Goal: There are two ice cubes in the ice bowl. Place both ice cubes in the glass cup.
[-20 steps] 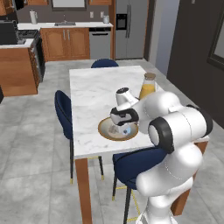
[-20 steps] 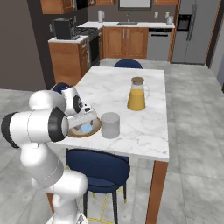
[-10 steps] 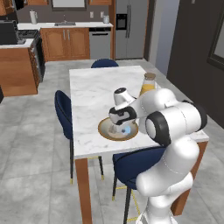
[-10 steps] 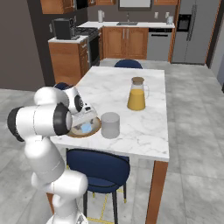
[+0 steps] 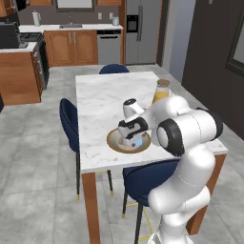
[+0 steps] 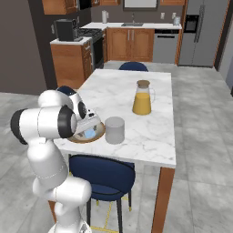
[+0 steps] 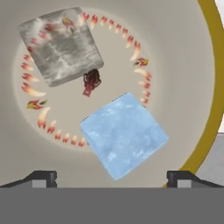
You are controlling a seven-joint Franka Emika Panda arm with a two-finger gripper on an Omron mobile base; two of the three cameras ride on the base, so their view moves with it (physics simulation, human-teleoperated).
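Down on the white marble table [image 6: 145, 136], amid wood cabinets and grey floor tiles, the gripper [image 7: 111, 177] hangs with its jaws spread wide and empty over the ice bowl [image 7: 205, 87]. Inside lie both ice cubes (apart): the pale blue cube [image 7: 124, 133] toward five o'clock, the greyish-white cube [image 7: 61, 46] toward eleven o'clock. Beside the bowl, at three o'clock in the right base view, stands the glass cup [image 6: 114, 130].
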